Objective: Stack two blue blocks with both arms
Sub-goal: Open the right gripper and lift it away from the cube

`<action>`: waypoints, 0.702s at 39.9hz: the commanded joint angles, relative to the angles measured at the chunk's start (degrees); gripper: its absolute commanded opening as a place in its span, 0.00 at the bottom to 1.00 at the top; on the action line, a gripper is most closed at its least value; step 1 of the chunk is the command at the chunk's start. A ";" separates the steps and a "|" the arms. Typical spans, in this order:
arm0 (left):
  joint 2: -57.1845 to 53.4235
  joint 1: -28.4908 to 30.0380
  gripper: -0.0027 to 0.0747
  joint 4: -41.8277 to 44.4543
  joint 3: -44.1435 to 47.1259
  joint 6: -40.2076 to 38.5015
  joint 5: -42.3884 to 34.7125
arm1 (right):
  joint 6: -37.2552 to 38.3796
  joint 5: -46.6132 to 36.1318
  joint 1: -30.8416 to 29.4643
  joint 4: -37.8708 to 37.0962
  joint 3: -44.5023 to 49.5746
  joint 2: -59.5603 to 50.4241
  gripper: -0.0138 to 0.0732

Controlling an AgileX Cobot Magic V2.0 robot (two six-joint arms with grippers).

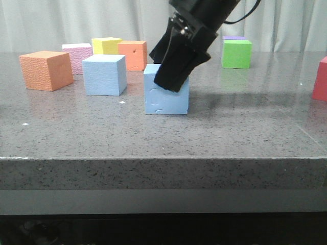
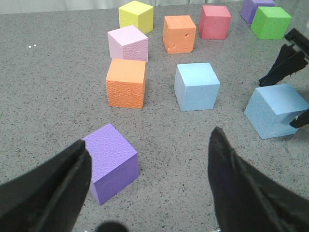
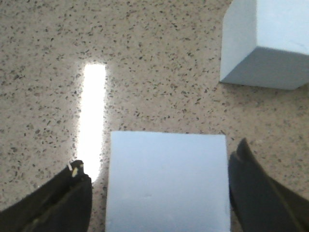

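From my station, the far-left thing on the bench in the front view is an orange cube, with a pale pink cube, a yellow cube and a second orange cube lined up behind it. Next comes the first blue block, sitting flat on the bench by itself. Just right of it, with a small gap between, sits the second blue block, also flat on the bench.

My right end effector is down over that second block; the right wrist view shows its fingers spread on either side of the block's top face, and I cannot tell whether they touch its sides.

My left end effector appears only in its own wrist view, fingers wide apart with nothing between them, hanging above the bench near a purple cube.

Further right in the front view stands a green cube, and a red cube sits at the frame's edge.
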 commanded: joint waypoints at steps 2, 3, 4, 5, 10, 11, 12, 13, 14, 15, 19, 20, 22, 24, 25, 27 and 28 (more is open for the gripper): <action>0.49 -0.41 0.67 0.15 -1.58 -0.19 -4.49 | 0.25 -2.03 -0.02 2.51 -1.97 -4.91 0.83; 0.49 -0.41 0.67 0.25 -1.58 -0.19 -4.49 | 0.25 -2.30 -0.02 2.51 -2.12 -5.30 0.83; 0.49 -0.41 0.67 0.38 -1.58 -0.19 -4.49 | 0.30 -2.35 -0.02 2.51 -2.38 -5.64 0.83; 0.49 -0.41 0.67 0.61 -1.58 -0.19 -4.49 | 0.46 -2.35 -0.02 2.51 -2.51 -5.99 0.83; 0.49 -0.41 0.67 1.30 -1.58 -0.19 -4.49 | 4.94 -1.17 -0.09 2.51 -4.40 -8.85 0.83; 0.49 -0.41 0.67 1.30 -1.58 -0.19 -4.49 | 6.55 -0.77 -0.09 2.51 -4.81 -9.42 0.83; 0.49 -0.41 0.67 1.30 -1.58 -0.19 -4.49 | 8.19 -0.20 -0.09 2.46 -5.06 -10.19 0.83; 0.49 -0.41 0.67 1.30 -1.58 -0.19 -4.49 | 9.57 0.09 -0.09 2.46 -5.34 -11.00 0.83; 0.49 -0.41 0.67 1.30 -1.58 -0.19 -4.49 | 11.71 0.59 -0.09 2.39 -5.54 -11.65 0.83; 0.49 -0.41 0.67 1.30 -1.58 -0.19 -4.49 | 13.55 0.75 -0.09 2.07 -5.61 -12.59 0.83; 0.49 -0.41 0.67 1.30 -1.58 -0.19 -4.49 | 24.21 0.75 -0.20 -1.41 -5.61 -15.92 0.82; 0.49 -0.41 0.67 1.30 -1.58 -0.19 -4.49 | 27.13 0.75 -0.20 -2.79 -5.61 -16.96 0.82; 0.49 -0.41 0.67 1.30 -1.58 -0.19 -4.49 | 39.87 0.80 -0.20 -8.00 -5.61 -19.35 0.82; 0.49 -0.41 0.67 1.30 -1.58 -0.19 -4.49 | 52.80 1.30 -0.26 -14.89 -5.35 -21.67 0.81; 0.49 -0.41 0.67 1.30 -1.58 -0.19 -4.49 | 58.36 2.15 -0.26 -18.61 -5.16 -22.46 0.80; 0.49 -0.41 0.67 1.30 -1.58 -0.19 -4.49 | 65.80 3.53 -0.26 -24.66 -4.24 -24.38 0.76; 0.49 -0.41 0.67 1.30 -1.58 -0.19 -4.49 | 67.95 3.76 -0.26 -26.81 -3.56 -25.29 0.75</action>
